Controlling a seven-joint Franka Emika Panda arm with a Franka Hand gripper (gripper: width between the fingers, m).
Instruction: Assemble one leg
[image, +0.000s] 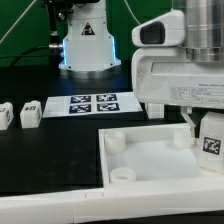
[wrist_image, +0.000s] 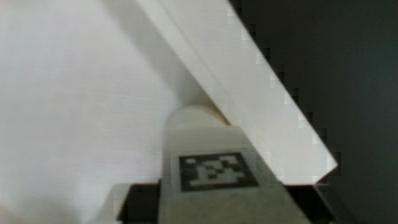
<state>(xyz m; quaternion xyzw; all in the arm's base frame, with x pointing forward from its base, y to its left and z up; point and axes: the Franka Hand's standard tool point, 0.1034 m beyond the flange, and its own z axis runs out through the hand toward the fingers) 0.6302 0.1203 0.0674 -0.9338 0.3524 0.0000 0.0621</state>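
My gripper (image: 207, 128) is shut on a small white leg (image: 212, 141) with a black-and-white tag. It holds the leg upright over the near right corner of the large white panel (image: 150, 160) at the exterior view's right. In the wrist view the leg (wrist_image: 214, 165) sticks out from between the dark fingers (wrist_image: 150, 200), its far end close to the panel's raised rim (wrist_image: 231, 70). I cannot tell whether the leg touches the panel. Three round sockets (image: 115, 143) show on the panel's other corners. Two more legs (image: 30, 112) stand on the black table at the exterior view's left.
The marker board (image: 95, 103) lies flat on the table behind the panel. The robot's white base (image: 88, 45) stands at the back. A white ledge (image: 50, 205) runs along the front edge. Black table (wrist_image: 347, 60) shows beyond the panel's rim in the wrist view.
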